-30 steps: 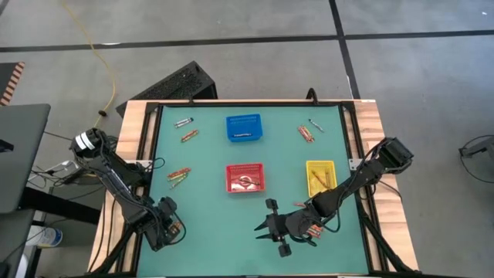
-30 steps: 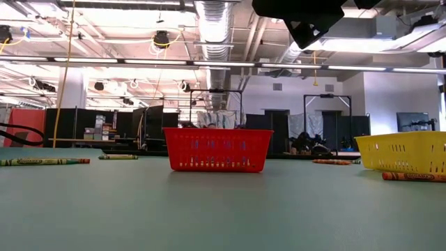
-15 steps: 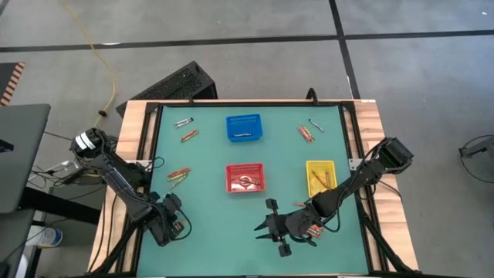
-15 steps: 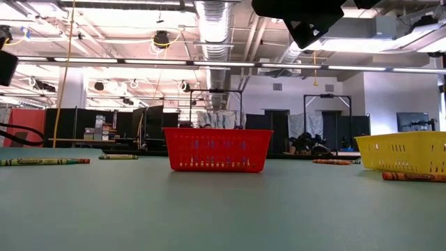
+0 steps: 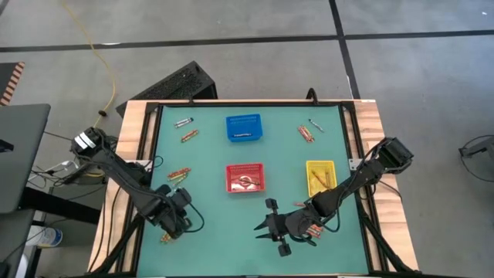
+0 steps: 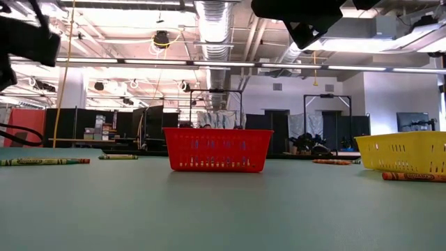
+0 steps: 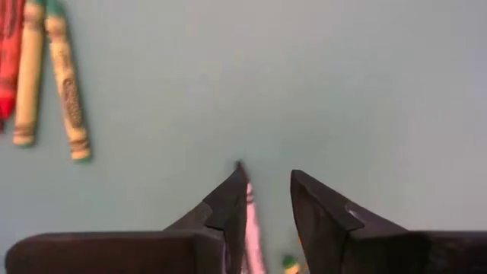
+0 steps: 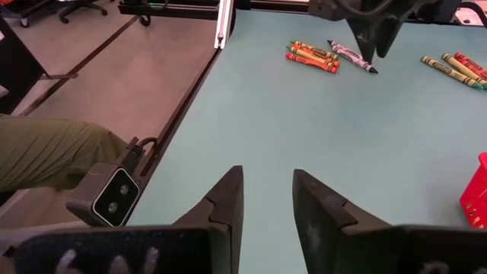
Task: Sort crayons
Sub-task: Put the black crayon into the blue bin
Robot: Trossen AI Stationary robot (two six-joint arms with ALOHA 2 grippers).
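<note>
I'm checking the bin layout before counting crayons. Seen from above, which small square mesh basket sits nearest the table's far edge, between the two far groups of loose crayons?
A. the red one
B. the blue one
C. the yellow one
B: in the high view the small blue square mesh basket stands alone near the far edge, while the red basket and the yellow basket sit closer to the arms.

- Three baskets stand on the table: one at the back middle, one in front of it at centre, one to the right.
- Crayons lie in clusters: back left, left of the centre basket, back right.
- More crayons lie in the right basket.
- Left gripper is at the front left, right gripper at the front centre.
</note>
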